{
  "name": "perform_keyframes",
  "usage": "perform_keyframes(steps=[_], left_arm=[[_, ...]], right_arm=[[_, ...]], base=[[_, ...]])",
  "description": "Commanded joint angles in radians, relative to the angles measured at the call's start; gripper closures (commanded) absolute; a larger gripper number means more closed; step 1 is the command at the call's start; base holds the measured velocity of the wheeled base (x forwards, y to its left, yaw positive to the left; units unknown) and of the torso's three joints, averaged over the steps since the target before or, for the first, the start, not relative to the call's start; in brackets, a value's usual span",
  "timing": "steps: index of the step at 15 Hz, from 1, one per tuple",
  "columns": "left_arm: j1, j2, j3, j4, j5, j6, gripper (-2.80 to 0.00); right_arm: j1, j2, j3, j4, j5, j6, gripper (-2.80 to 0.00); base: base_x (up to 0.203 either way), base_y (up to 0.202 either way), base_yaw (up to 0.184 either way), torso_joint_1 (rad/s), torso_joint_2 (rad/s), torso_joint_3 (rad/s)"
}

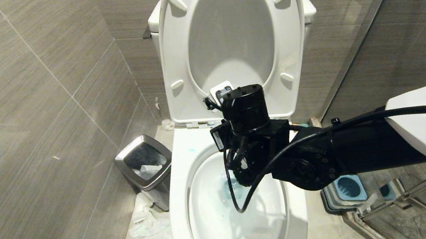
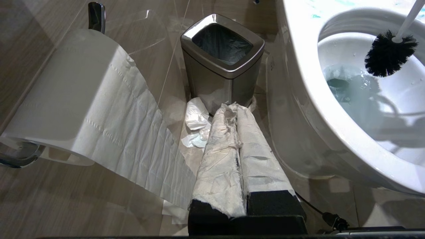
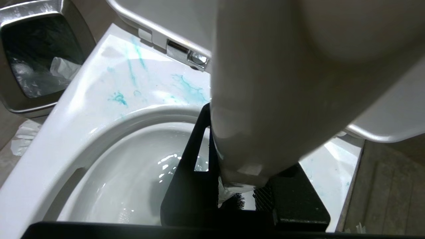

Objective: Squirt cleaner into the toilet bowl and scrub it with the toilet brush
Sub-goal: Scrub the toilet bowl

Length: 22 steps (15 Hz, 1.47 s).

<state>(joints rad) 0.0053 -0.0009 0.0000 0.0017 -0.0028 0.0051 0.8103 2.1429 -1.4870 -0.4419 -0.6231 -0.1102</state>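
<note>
Because the black bristle head of the toilet brush (image 2: 389, 53) hangs just above the tinted water rather than against the ceramic, I'd judge a quick swing could flick droplets over the rim of the toilet bowl (image 1: 179, 205) onto the floor and the steel bin (image 1: 145, 166) beside it; a loose hold could also let the slim handle twist, so the bristles skate instead of scrub; the cleaner (image 3: 131, 71) lies in turquoise streaks on the back rim near the hinge, where the brush isn't reaching. The right end effector (image 3: 244, 196) is clamped on the white handle, its arm reaching in from the right and bent down over the bowl; the left end effector (image 2: 237, 146), paper-wrapped, fingers together, sits idle low beside the bowl, pointing at the bin.
</note>
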Motion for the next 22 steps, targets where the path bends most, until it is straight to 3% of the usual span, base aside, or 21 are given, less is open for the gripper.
perform_keyframes(steps=[1,9,18,22], left_arm=[[0.001,0.001,0.002,0.000,0.000,-0.001,0.00],[0.001,0.001,0.002,0.000,0.000,-0.001,0.00],[0.001,0.001,0.002,0.000,0.000,0.001,0.00],[0.001,0.001,0.002,0.000,0.000,-0.001,0.00]], right_arm=[[0.000,0.033,-0.005,-0.003,-0.002,0.018,0.00],[-0.016,0.273,-0.137,-0.003,-0.003,0.147,0.00],[-0.007,0.095,-0.110,0.003,-0.007,0.168,0.00],[-0.008,0.153,-0.101,-0.001,-0.009,0.170,0.00]], base=[[0.000,0.000,0.000,0.000,0.00,0.000],[0.000,0.000,0.000,0.000,0.00,0.000],[0.000,0.000,0.000,0.000,0.00,0.000],[0.000,0.000,0.000,0.000,0.00,0.000]])
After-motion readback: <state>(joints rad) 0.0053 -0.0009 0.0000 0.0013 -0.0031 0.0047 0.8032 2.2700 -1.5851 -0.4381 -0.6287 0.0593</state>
